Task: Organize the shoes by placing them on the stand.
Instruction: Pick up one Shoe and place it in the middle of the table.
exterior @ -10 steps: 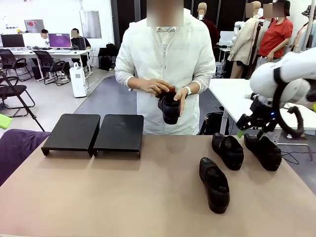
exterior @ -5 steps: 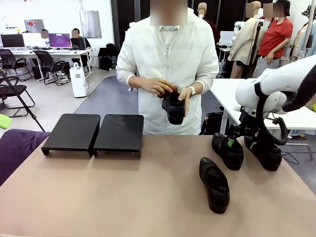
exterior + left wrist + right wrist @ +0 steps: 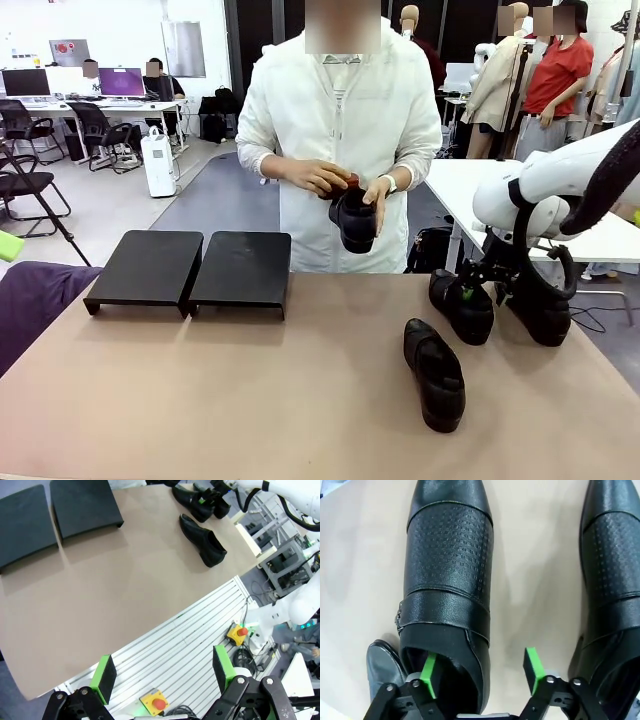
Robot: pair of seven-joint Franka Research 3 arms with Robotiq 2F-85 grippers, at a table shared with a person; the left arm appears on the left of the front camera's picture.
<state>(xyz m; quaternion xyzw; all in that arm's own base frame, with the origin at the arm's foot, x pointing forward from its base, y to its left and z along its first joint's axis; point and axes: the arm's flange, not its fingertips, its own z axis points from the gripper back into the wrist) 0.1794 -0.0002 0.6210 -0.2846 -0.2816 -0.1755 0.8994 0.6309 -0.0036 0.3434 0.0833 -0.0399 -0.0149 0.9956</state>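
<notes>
Three glossy black loafers [image 3: 435,375], round-toed and stippled across the vamp, lie at the right of the tan counter [image 3: 250,400]; the person's hands [image 3: 312,175] hold a fourth [image 3: 352,218]. The right arm's fingers [image 3: 429,674] stand apart, straddling one shoe's [image 3: 450,565] side wall. Two matte, flat stands sit upper left. The left arm's fingers [image 3: 104,672] gape wide.

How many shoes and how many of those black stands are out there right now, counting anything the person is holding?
Shoes: 4 (held shoe in the person's hands; middle shoe, right shoe and far-right shoe on the table)
Stands: 2 (left stand, right stand)
Total: 6
</notes>
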